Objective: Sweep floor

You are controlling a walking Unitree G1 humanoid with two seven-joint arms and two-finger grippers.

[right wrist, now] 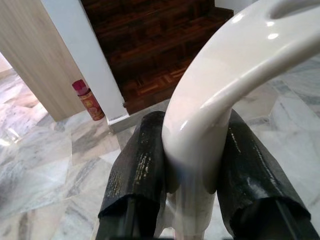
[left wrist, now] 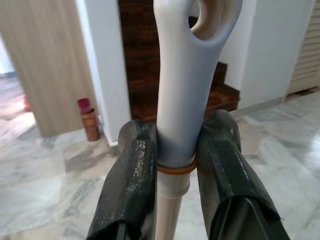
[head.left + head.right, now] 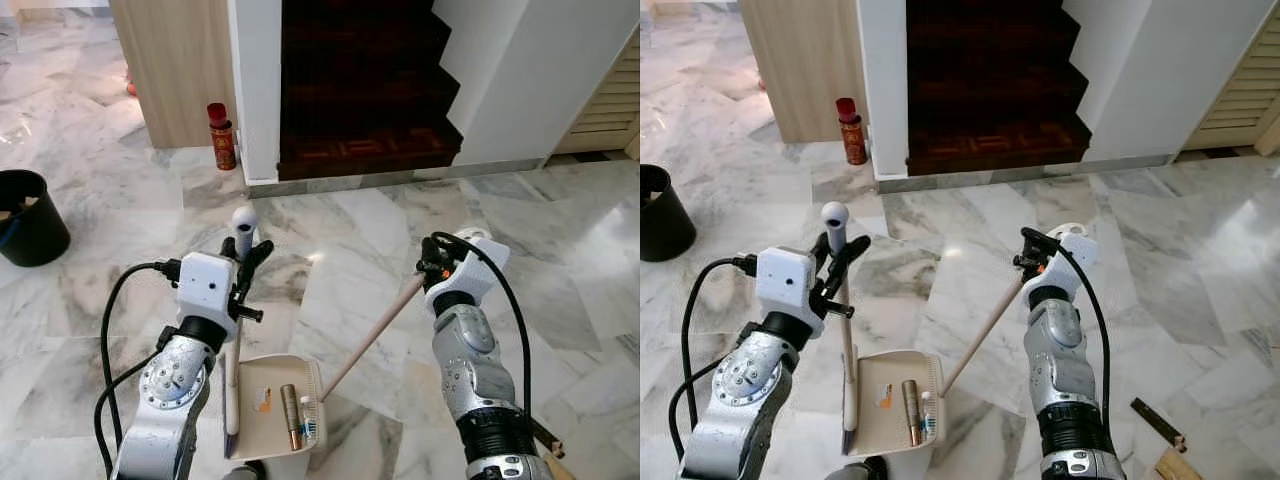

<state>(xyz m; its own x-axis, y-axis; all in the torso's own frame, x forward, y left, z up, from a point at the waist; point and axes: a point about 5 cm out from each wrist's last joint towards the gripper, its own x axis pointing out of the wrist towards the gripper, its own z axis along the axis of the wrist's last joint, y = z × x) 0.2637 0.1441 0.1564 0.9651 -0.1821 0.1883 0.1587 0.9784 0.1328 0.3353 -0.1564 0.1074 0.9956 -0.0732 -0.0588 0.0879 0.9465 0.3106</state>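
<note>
Gripping: left pincer (image 2: 175,165) pinches broom handle (image 3: 243,225) upright | right pincer (image 1: 192,165) clamps dustpan handle (image 3: 375,335), slanting to dustpan (image 3: 270,410) on marble floor (image 3: 560,250) | pan holds small items

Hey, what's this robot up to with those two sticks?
It is sweeping a marble floor. The left gripper is shut on the upright broom handle, with the dustpan on the floor holding a few small items. The right gripper is shut on the dustpan handle, which slants down toward the pan.
</note>
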